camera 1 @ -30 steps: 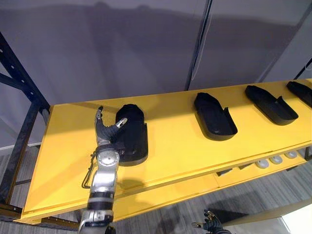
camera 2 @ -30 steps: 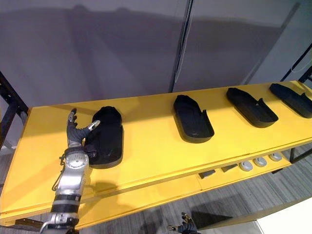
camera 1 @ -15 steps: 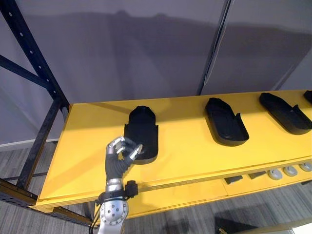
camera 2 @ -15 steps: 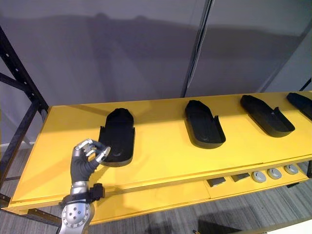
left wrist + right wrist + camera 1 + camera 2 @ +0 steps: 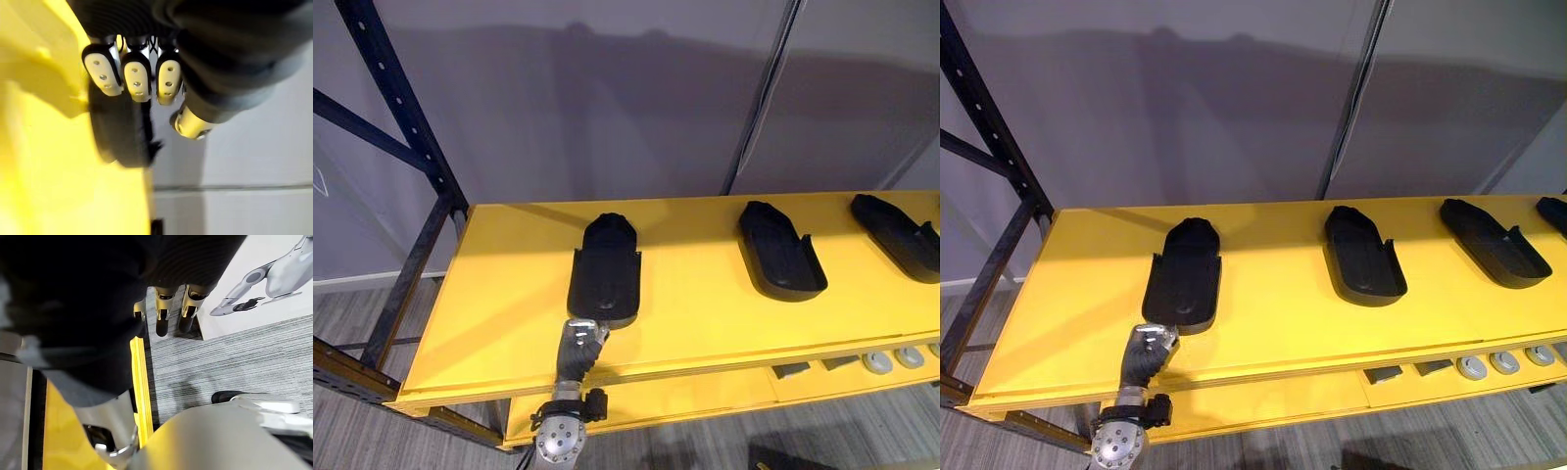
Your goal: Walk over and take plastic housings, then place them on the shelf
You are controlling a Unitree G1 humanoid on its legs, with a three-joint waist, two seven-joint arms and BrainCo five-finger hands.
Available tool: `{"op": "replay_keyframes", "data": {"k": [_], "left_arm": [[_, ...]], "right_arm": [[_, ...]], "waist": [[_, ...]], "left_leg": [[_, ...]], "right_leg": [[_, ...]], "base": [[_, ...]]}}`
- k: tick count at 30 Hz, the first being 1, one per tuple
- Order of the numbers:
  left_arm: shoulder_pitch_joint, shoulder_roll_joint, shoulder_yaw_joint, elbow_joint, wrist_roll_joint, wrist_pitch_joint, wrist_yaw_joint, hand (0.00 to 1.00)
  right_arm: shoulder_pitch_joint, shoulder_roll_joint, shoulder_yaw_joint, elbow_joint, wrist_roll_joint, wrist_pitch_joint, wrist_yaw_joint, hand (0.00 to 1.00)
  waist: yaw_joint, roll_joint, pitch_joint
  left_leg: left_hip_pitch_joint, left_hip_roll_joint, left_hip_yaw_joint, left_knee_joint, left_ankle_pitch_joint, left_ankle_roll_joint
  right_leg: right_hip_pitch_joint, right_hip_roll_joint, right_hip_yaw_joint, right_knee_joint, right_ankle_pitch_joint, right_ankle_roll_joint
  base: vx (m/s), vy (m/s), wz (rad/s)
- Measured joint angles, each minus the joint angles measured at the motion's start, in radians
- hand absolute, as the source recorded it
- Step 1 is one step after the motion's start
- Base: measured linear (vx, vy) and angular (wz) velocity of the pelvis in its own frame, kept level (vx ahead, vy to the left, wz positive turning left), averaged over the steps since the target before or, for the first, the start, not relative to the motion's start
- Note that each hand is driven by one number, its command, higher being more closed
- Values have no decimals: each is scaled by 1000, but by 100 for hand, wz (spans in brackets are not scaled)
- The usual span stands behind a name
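One hand, the left [image 5: 579, 345], is hovering at the front edge of the yellow shelf [image 5: 695, 323]. Its fingers [image 5: 136, 78] are curling into the palm and closing on nothing. The right hand [image 5: 168, 308] is hanging low over the grey floor [image 5: 234, 357], its fingers relaxed and nearly straight, carrying nothing. Under the shelf's front lip, small round grey parts [image 5: 1503, 362] are sitting in a row on a lower level. Just past the left hand, the nearest housing [image 5: 605, 272] is lying flat on the shelf with its open side up and its near end toward the hand. Whether the two are touching cannot be told. Further along to the right, three more housings [image 5: 1363, 257] are lying well apart in a line. A dark rack post [image 5: 401, 108] is rising at the shelf's left end, and a grey wall [image 5: 607, 98] is standing behind.
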Motion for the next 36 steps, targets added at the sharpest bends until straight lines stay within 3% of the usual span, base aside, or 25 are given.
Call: {"op": "replay_keyframes", "data": {"k": [14, 27, 36], "left_arm": [[-143, 28, -25, 205, 149, 29, -9, 100], [-297, 34, 22, 321, 171, 49, 12, 100], [-349, 36, 36, 357, 197, 79, 13, 100]], "right_arm": [[-7, -5, 0, 25, -3, 5, 0, 0], [-54, -9, 0, 67, -33, 12, 8, 0], [-80, -12, 0, 88, -43, 14, 21, 0]], "waist": [[-5, 10, -21], [-49, 8, -26], [-60, 8, -25]], "left_leg": [[0, 10, 14, -7, 28, -6], [-11, 11, 24, -7, 24, -11], [-11, 11, 26, -7, 24, -11]], "right_leg": [[-17, 20, 6, -15, 3, -4], [-8, 25, 19, -68, 34, -9], [-10, 25, 25, -69, 37, -11]], "base": [[-62, -7, -3], [5, 3, -3], [-40, 2, -1]]}}
